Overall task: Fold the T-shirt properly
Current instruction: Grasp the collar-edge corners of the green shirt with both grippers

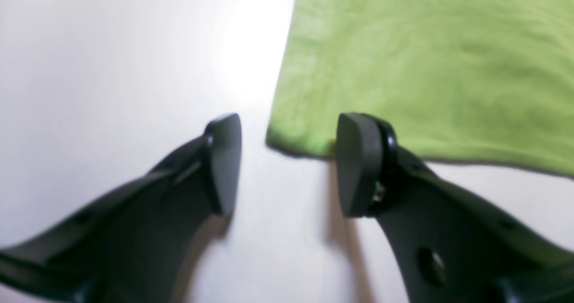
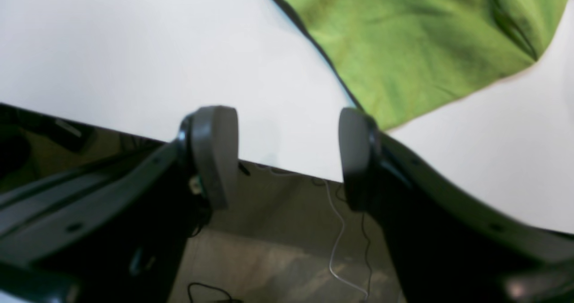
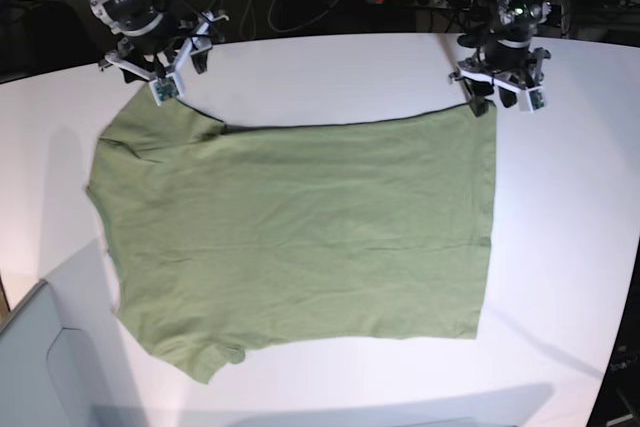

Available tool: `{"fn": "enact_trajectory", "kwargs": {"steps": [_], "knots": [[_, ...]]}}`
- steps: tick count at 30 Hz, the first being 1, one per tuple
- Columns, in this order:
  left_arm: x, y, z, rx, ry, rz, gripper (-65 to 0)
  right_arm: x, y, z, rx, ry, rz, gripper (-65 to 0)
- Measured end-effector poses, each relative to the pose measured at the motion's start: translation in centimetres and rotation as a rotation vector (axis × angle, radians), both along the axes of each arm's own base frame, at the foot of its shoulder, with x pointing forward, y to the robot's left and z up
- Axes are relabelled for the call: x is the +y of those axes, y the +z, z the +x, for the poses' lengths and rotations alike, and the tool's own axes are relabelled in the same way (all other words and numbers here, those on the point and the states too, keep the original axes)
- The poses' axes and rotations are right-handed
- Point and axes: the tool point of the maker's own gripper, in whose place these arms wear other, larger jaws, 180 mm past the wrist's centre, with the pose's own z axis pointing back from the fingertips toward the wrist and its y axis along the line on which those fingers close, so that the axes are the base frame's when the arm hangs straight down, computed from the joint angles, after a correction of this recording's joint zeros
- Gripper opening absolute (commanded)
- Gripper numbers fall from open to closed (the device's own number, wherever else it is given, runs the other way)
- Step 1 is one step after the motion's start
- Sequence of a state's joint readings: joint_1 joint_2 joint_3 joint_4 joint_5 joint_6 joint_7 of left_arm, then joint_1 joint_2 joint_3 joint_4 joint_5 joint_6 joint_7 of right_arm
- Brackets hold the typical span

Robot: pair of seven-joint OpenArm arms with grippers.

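One T-shirt — one white table — two grippers: left, right.

My left arm sits upper right of the base view, wrist angled down, left gripper low over the table. In its wrist view the left gripper has both black fingers spread wide, a corner of the T-shirt between them, not yet gripped; the right-hand fingertip is blurred and sits at the frame centre. My right arm is upper left of the base view, right gripper pointing down. In its wrist view the right gripper is also spread, grey pads facing each other, gap empty. Both arms are well apart, at opposite top corners.
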State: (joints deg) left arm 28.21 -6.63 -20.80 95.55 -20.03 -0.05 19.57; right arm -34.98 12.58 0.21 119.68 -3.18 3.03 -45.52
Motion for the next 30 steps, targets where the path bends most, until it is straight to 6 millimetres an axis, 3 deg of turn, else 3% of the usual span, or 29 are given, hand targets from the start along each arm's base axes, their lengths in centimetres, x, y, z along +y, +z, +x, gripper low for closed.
{"fn": "enact_trajectory", "kwargs": {"steps": [6, 10, 15, 20, 30], "knots": [[0.2, -0.2, 0.6, -0.015, 0.009, 0.001, -33.8, 0.0, 0.0, -0.1, 0.002, -0.001, 0.000, -31.0], [0.5, -0.6, 0.6, -0.022, 0.015, 0.001, -42.0, -0.1, -0.1, -0.2, 0.006, -0.002, -0.001, -31.0], [1.1, -0.8, 0.8, -0.019, 0.014, 0.006, -57.0, -0.1, 0.0, 0.0, 0.001, 0.001, -0.004, -30.5], [1.1, -0.9, 0.8, -0.019, 0.018, 0.003, -64.7, -1.1, 0.2, 0.5, -0.013, -0.011, -0.022, -30.4], [1.0, -0.8, 0.8, -0.021, 0.017, 0.002, -65.0, -4.3, 0.9, 3.5, -0.083, -0.090, -0.070, -30.3]]}}
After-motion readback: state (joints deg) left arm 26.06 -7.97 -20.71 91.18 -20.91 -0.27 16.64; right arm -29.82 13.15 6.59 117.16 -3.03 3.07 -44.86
